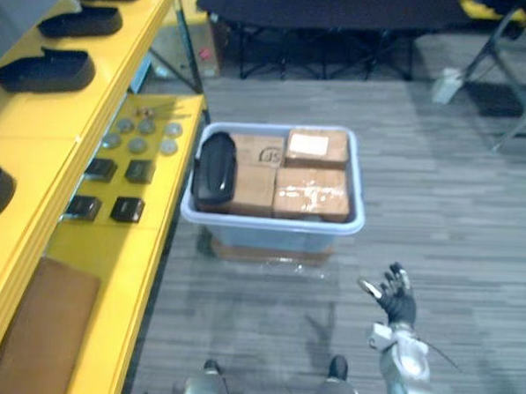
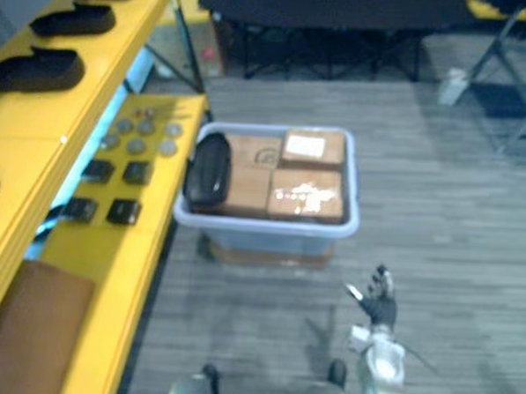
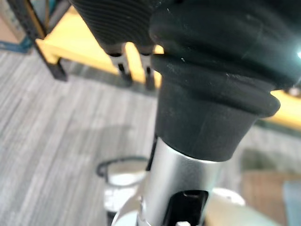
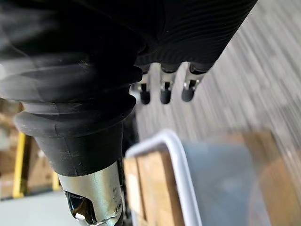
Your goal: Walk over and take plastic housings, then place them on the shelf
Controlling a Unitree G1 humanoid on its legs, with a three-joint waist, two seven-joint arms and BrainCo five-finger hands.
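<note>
A black plastic housing (image 1: 216, 166) stands on edge at the left end of a pale blue bin (image 1: 359, 221) on top of a cardboard box, beside several taped cardboard boxes (image 1: 312, 192). More black housings (image 1: 47, 69) lie along the top of the yellow shelf (image 1: 36, 150) on the left. My right hand (image 1: 397, 297) hangs open over the carpet, in front of the bin and to its right, holding nothing. In the right wrist view its fingers (image 4: 162, 92) hang relaxed above the bin's rim (image 4: 181, 169). My left hand (image 3: 123, 66) shows straight fingers near the shelf's yellow edge, with nothing in it.
The lower yellow shelf carries small black parts (image 1: 112, 208), round metal discs (image 1: 141, 138) and a brown board (image 1: 44, 327). A black folding table (image 1: 335, 7) stands behind the bin. A white bottle (image 1: 447, 83) and chair legs (image 1: 517, 69) are at the back right.
</note>
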